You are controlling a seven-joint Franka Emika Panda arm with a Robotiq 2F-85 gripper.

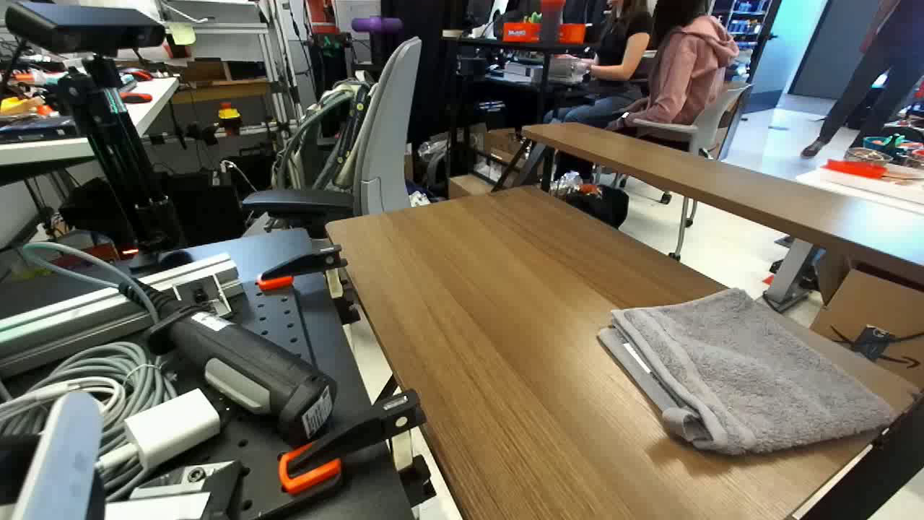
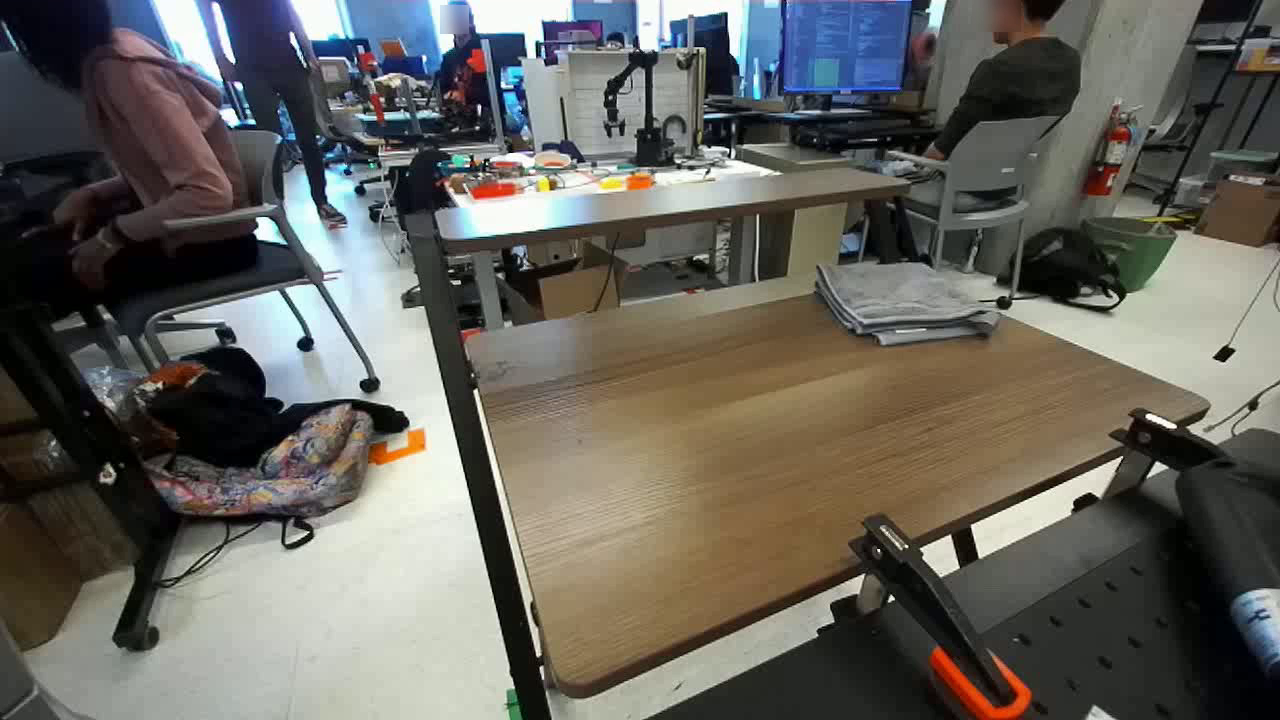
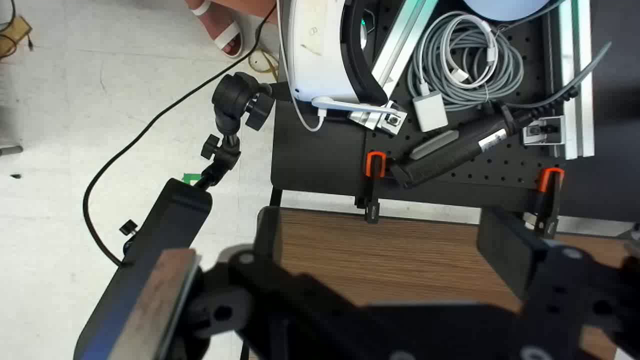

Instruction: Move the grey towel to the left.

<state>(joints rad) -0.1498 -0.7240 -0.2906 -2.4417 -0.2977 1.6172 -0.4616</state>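
Observation:
The grey towel (image 1: 758,375) lies folded, in several layers, on the brown wooden table (image 1: 491,303). In an exterior view it is near the table's right end; it also shows by the far edge in an exterior view (image 2: 905,295). The towel is out of view in the wrist view. My gripper (image 3: 387,242) shows only in the wrist view. Its two dark fingers are wide apart with nothing between them. They are over the table (image 3: 375,275), apart from its surface as far as I can tell. The gripper is not visible in either exterior view.
A black perforated board (image 3: 320,160) adjoins the table, with orange-ended clamps (image 3: 376,165) along its edge. On it are a black handheld tool (image 3: 450,150), coiled cables (image 3: 467,55) and a white headset (image 3: 322,45). A raised wooden shelf (image 2: 680,208) runs along the table's far side.

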